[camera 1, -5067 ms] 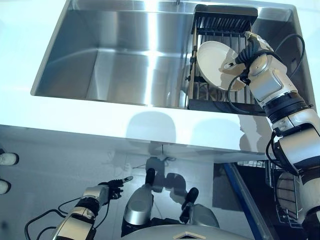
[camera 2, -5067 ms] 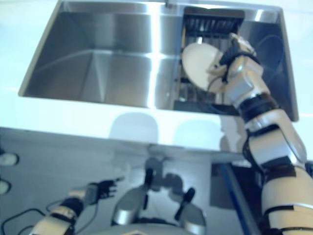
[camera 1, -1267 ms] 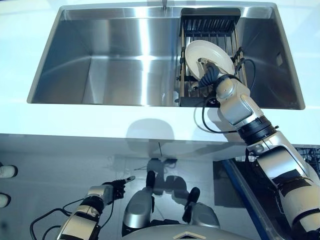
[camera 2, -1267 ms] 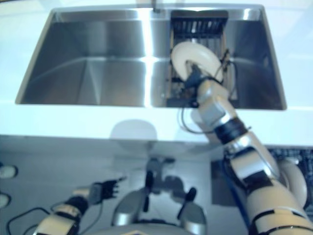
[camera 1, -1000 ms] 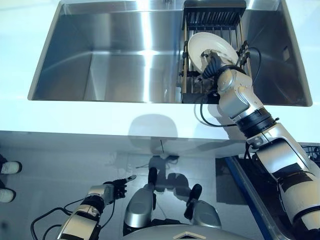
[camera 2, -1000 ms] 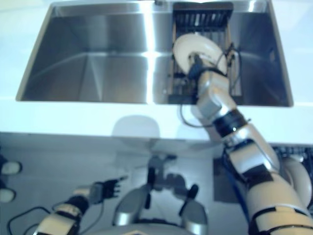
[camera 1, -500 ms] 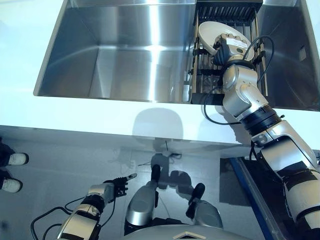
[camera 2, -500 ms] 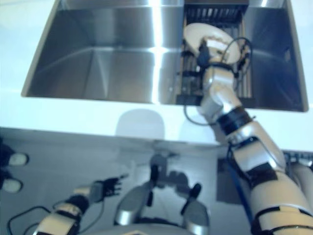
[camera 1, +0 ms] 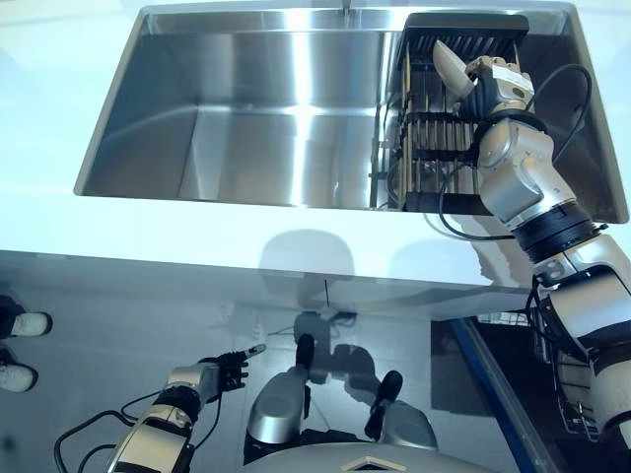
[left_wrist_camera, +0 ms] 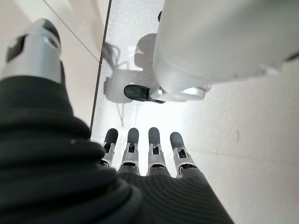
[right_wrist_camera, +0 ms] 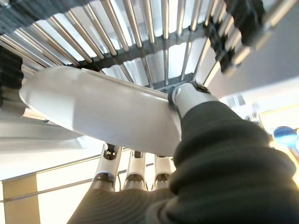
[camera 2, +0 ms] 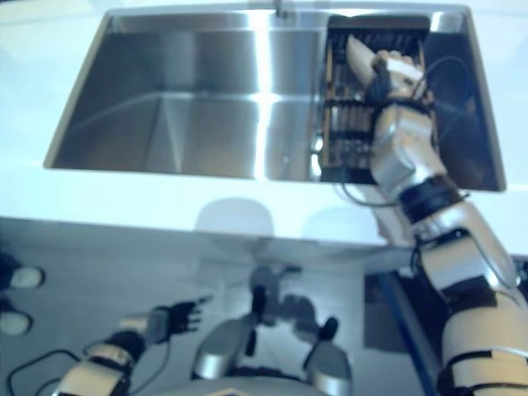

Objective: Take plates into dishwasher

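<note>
A white plate [camera 1: 447,64] is held edge-on above the far end of the black wire dish rack [camera 1: 434,148], which sits in the right part of the steel sink [camera 1: 266,128]. My right hand [camera 1: 493,89] is shut on the plate. In the right wrist view my thumb [right_wrist_camera: 187,95] presses one face of the plate [right_wrist_camera: 103,112] and my fingers [right_wrist_camera: 135,170] lie under the other, with the rack's bars behind. My left hand [camera 1: 222,372] hangs low by the floor with straight fingers [left_wrist_camera: 140,144] and holds nothing.
A white countertop [camera 1: 197,227] borders the sink along its near side. At the lower right, below the counter, a wire basket [camera 1: 572,394] of the dishwasher shows beside a blue edge [camera 1: 483,379]. A person's shoes [camera 1: 15,325] stand at the far left on the floor.
The right hand has closed on the plate, which has gone from face-on to edge-on. The camera has shifted. The left hand has stayed put.
</note>
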Motion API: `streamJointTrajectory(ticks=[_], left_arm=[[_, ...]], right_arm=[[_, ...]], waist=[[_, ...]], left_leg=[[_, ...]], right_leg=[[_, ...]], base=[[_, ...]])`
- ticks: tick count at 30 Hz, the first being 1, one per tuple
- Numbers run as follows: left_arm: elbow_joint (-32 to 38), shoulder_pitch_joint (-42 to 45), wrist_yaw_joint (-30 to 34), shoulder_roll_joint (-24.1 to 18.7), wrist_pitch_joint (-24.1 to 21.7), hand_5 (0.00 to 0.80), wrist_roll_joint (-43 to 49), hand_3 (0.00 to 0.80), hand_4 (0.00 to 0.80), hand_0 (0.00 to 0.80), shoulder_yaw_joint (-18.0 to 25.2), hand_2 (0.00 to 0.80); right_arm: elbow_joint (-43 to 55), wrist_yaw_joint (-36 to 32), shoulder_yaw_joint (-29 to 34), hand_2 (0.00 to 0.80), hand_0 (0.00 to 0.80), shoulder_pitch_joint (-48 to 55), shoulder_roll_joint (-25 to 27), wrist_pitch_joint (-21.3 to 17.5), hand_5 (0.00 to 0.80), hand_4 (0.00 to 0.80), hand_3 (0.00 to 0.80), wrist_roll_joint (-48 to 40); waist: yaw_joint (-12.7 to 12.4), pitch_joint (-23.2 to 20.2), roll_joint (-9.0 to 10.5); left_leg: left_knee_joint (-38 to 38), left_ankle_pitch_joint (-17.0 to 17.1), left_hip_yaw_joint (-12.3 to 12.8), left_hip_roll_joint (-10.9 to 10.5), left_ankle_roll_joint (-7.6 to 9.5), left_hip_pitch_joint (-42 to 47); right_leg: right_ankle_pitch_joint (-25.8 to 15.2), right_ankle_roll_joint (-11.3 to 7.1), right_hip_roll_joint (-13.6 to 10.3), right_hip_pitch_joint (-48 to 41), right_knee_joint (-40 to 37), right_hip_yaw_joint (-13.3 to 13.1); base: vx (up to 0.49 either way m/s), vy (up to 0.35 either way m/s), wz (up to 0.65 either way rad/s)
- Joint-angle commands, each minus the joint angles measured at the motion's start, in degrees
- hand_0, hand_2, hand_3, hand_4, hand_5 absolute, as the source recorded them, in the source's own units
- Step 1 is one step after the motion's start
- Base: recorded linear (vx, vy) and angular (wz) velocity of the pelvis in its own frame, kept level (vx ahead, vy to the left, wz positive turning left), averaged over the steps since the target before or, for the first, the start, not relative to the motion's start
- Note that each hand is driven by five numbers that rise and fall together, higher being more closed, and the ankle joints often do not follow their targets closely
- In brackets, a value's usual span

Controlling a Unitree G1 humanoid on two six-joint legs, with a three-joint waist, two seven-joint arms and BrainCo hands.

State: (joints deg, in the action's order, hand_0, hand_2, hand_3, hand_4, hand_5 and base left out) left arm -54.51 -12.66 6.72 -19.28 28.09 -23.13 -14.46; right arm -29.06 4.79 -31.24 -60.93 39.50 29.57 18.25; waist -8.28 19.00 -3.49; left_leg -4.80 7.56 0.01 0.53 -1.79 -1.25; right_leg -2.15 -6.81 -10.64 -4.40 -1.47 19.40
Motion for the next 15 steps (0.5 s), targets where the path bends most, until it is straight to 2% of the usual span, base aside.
streamJointTrajectory(ticks=[1,8,15], left_arm=[[-1.85,1.88,0.89,-1.19,0.74,0.0,2.95,0.0,0.0,0.0,-2.56,0.0],[-1.38,2.54,1.05,-2.08,1.75,0.0,4.16,0.0,0.0,0.0,-2.62,0.0],[-2.05,2.56,1.32,-2.92,1.5,0.0,5.59,0.0,0.0,0.0,-3.0,0.0]], right_arm=[[0.93,0.88,0.04,0.8,0.8,-0.83,5.14,-3.03,0.8,0.8,0.8,-5.96],[4.97,0.1,3.84,0.8,0.8,1.02,6.49,-5.02,0.8,0.8,0.8,-14.8],[5.99,-2.78,8.53,0.8,0.8,2.76,7.91,-5.67,0.8,0.8,0.8,-31.14]], waist=[[0.62,-7.89,1.48],[2.18,-10.65,2.33],[4.15,-12.32,3.74]], left_leg=[[0.27,-5.21,2.74,1.28,-0.15,2.7],[0.13,-6.14,3.96,1.58,-0.04,5.51],[-0.13,-6.94,6.25,2.09,-0.04,7.66]], right_leg=[[-0.79,-3.33,-5.79,3.52,6.27,-1.97],[-0.5,-3.68,-4.95,1.44,5.69,-3.04],[-0.69,-3.58,-3.44,-0.25,4.17,-4.29]], base=[[0.058,-0.042,-0.01],[0.058,-0.063,-0.11],[0.011,-0.088,-0.15]])
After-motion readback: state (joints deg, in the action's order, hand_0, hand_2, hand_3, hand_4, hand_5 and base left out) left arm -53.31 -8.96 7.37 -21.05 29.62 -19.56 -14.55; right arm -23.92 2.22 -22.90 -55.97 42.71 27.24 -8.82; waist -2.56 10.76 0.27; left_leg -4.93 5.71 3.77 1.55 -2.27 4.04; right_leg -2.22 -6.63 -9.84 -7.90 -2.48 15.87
